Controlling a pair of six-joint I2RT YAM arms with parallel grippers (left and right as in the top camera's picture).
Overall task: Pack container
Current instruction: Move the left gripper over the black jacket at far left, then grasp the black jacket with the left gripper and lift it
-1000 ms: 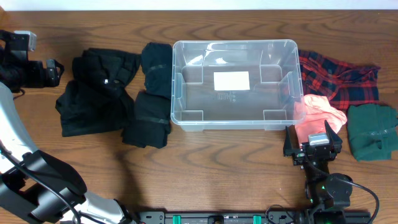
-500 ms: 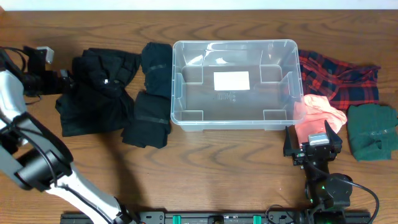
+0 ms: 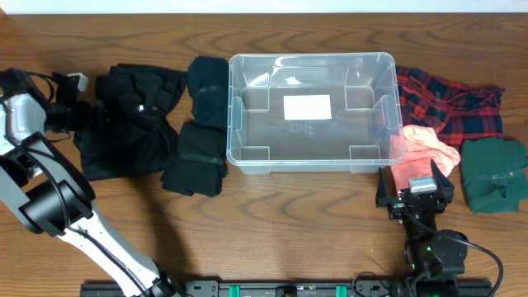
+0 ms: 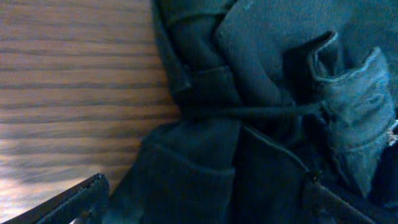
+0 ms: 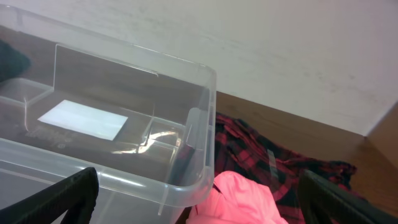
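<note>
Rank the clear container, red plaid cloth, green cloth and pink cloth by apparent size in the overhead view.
1. container, clearly largest.
2. red plaid cloth.
3. green cloth and pink cloth: these look near alike, and the pink one is partly covered, so they are left unranked.

Table (image 3: 289,223): wood with visible grain and a smooth, faintly sheeny finish. Container (image 3: 233,124): clear glossy plastic, bearing a matt white label (image 3: 307,107). Black garments (image 3: 124,124), plaid cloth (image 3: 450,103), pink cloth (image 3: 421,148) and green cloth (image 3: 493,173): soft matt fabric.
</note>
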